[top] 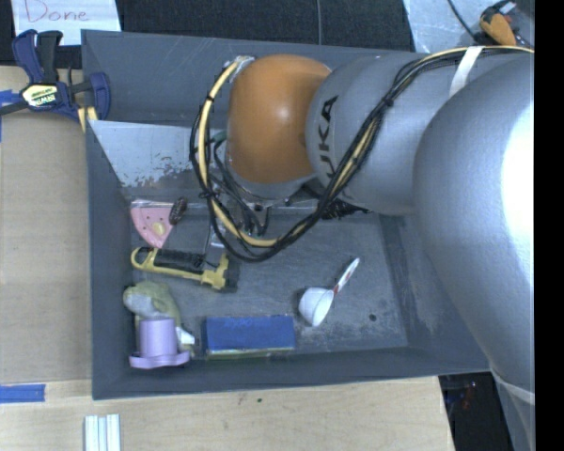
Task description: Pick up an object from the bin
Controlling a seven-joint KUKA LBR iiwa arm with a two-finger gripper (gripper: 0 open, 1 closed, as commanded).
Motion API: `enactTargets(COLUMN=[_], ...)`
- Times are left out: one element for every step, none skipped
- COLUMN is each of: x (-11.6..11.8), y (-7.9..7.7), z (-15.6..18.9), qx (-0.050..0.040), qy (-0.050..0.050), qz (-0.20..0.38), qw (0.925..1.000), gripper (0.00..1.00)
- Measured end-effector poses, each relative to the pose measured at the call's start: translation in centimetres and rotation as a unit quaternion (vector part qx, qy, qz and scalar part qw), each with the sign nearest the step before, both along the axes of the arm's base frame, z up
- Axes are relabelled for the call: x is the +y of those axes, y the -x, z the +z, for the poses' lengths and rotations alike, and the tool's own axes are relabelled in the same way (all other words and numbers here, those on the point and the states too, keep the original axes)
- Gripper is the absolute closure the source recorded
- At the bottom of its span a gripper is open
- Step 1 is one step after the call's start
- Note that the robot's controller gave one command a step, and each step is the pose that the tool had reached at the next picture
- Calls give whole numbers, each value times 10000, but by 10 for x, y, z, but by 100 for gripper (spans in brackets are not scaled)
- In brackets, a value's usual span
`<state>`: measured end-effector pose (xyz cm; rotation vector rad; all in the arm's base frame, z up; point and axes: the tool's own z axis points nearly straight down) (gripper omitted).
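— Jaws spread or pressed together?
— I can't tell. The arm (432, 139) reaches across the bin (395, 280), and its orange cover (273, 120) hides them. I see the gripper (216, 244) left of centre.
— What lies nearby?
— A blue block (249, 334) at lower centre, a yellow-and-black tool (180, 265) just beside the gripper at its lower left, and a white spoon (321, 297) right of centre.

Orange cover (273, 120) and cables (207, 144) blanket the bin (108, 280) from centre up to 12 o'clock. There's open grey floor at 4 o'clock, right of the white spoon (320, 299). It's crowded from 7 to 9: pink piece (153, 222), yellow-black handle (180, 266), lavender cup (160, 339). A blue block (249, 334) lines the 6 o'clock wall.
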<state>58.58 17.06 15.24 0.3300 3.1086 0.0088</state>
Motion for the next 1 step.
enactTargets(x=[10], y=[21], z=[-52], qx=[71], qy=[-22], qz=[-69], qw=[9999], gripper=[0])
